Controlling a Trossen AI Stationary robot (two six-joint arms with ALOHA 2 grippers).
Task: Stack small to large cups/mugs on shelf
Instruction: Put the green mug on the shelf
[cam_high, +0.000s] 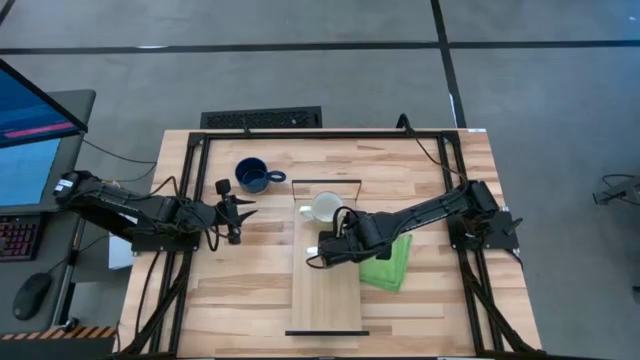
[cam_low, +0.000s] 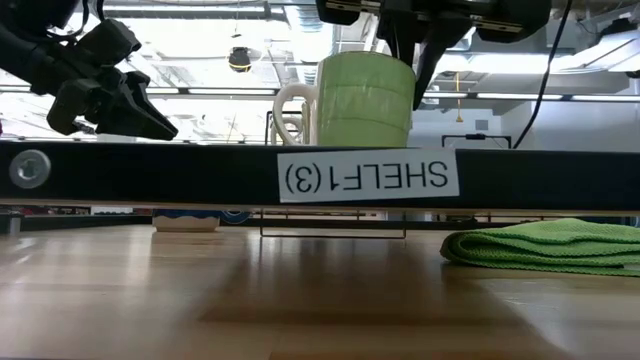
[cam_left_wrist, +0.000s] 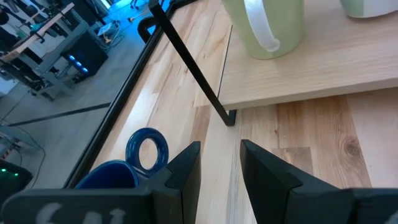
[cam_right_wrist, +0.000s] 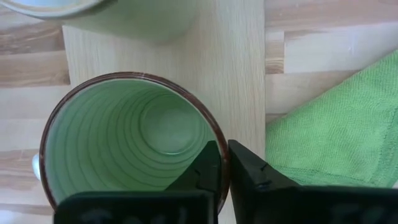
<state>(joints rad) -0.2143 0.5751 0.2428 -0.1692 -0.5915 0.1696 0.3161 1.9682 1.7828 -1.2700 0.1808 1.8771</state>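
Fingers (cam_right_wrist: 222, 167) pinch the empty green mug's (cam_right_wrist: 127, 137) rim on the shelf (cam_right_wrist: 230, 68).

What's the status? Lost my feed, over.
Right gripper shut on green mug rim, on shelf. Left gripper open, near blue mug. White mug on shelf. Nothing blocking.

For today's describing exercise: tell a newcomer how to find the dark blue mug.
Start at the pale shelf in the middle of the table. Look to the far corner on the left arm's side: the dark blue mug stands there on the tabletop. The other two mugs are pale and on the shelf.
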